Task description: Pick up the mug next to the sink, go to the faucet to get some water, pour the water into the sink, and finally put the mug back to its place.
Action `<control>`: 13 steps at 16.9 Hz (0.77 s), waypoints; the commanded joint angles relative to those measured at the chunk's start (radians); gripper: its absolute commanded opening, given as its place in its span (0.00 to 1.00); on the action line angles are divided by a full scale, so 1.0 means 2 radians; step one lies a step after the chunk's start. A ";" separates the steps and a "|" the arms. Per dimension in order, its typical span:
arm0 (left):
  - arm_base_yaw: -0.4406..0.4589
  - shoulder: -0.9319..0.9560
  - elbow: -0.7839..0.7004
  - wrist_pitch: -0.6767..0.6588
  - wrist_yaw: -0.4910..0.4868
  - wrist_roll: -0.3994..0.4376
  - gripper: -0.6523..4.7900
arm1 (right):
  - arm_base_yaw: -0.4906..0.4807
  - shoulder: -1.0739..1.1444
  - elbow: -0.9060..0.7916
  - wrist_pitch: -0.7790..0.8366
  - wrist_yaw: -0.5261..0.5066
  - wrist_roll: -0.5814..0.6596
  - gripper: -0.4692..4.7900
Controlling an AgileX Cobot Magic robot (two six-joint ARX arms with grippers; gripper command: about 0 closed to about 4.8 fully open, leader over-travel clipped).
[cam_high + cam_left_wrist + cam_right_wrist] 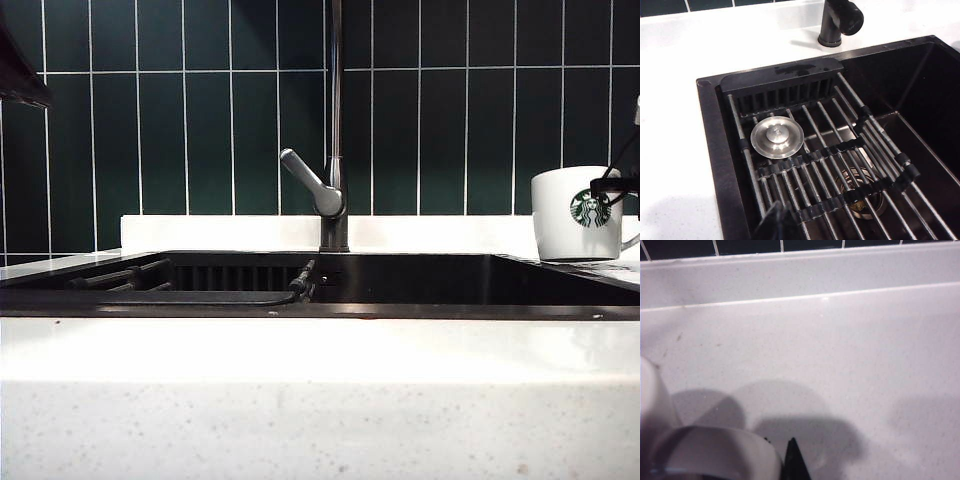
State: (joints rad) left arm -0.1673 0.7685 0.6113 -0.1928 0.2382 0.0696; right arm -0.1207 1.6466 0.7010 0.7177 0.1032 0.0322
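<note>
Your right gripper [612, 186] has its fingers pinched on the mug [575, 214] by the handle side, standing on the table right of the sink [450, 280], while the left gripper [776, 222] waits shut and empty over the sink rack.

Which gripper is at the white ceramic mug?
The right gripper, at the mug's handle beside the black sink; the left gripper hangs shut over its metal rack.
</note>
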 commanded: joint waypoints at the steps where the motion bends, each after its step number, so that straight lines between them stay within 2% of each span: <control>1: 0.000 -0.001 0.001 0.007 -0.001 -0.002 0.11 | -0.003 -0.003 0.004 0.055 0.002 -0.008 0.11; 3: 0.000 -0.001 0.001 0.007 -0.001 -0.002 0.11 | -0.006 -0.003 0.004 0.055 0.002 -0.015 0.15; 4: 0.000 -0.001 0.001 0.007 0.001 -0.002 0.11 | -0.006 -0.003 0.004 0.051 0.003 -0.016 0.23; 5: 0.000 -0.001 0.001 0.007 0.003 -0.001 0.11 | -0.006 -0.003 0.004 0.046 0.007 -0.016 0.26; 11: 0.000 -0.001 0.001 0.004 0.005 -0.001 0.11 | -0.006 -0.005 0.004 0.031 0.008 -0.017 0.26; 13: 0.000 -0.001 0.001 0.003 0.005 -0.001 0.11 | -0.006 -0.011 0.004 0.004 0.008 -0.017 0.26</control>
State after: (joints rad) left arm -0.1673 0.7685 0.6113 -0.1951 0.2424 0.0696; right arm -0.1333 1.6405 0.7029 0.7349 0.1169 -0.0044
